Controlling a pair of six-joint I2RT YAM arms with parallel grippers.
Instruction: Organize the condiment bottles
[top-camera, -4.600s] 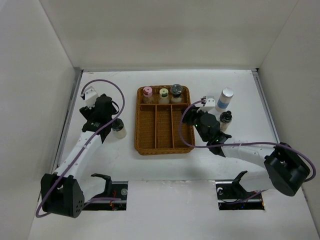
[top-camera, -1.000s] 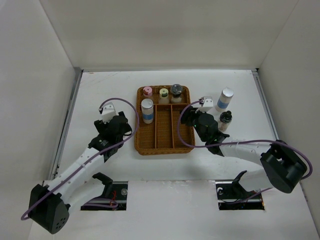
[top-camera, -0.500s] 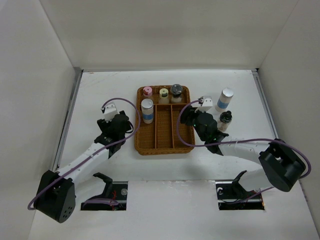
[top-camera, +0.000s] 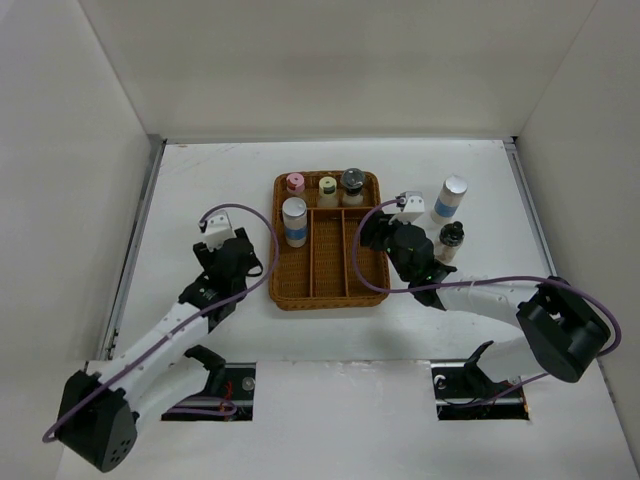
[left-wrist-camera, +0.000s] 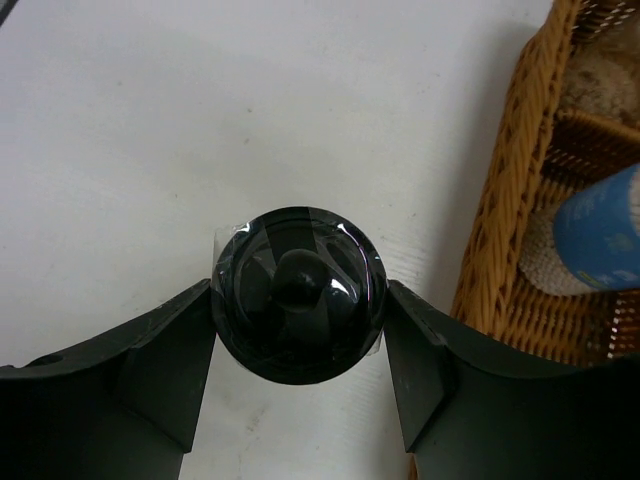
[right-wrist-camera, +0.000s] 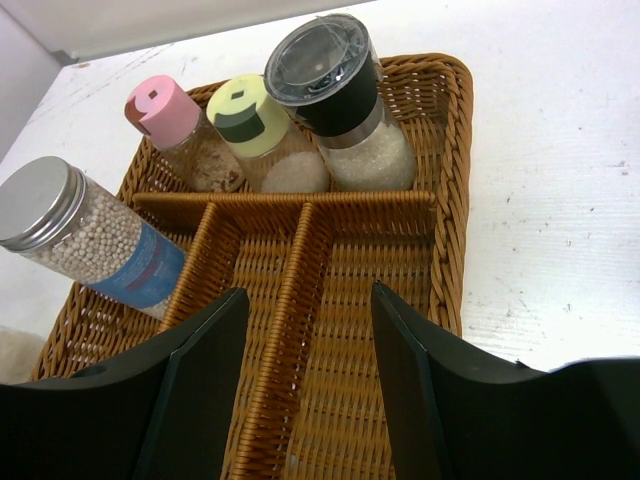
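Bare worktop (top-camera: 190, 190) lay open left of the tray (top-camera: 283, 290). Just beside the tray's left rim, a black-capped bottle (left-wrist-camera: 298, 295) was clasped at its cap by the left jaws. Inside the tray, a cylinder (top-camera: 294, 221) stood in the left lane and three jars (top-camera: 328, 187) along the back. The right jaws were held parted and empty over the tray's right side. A second cylinder (top-camera: 450, 200) and a second bottle (top-camera: 450, 240) stood beyond.

**Two-arm assembly: external finish**
Left arm (top-camera: 160, 335) and right arm (top-camera: 485, 297): white links, black joints, black bases at 7 and 4 o'clock. A purple cable (top-camera: 240, 206) loops along each arm. The wedge-shaped fingers (left-wrist-camera: 165, 350) are matt black.
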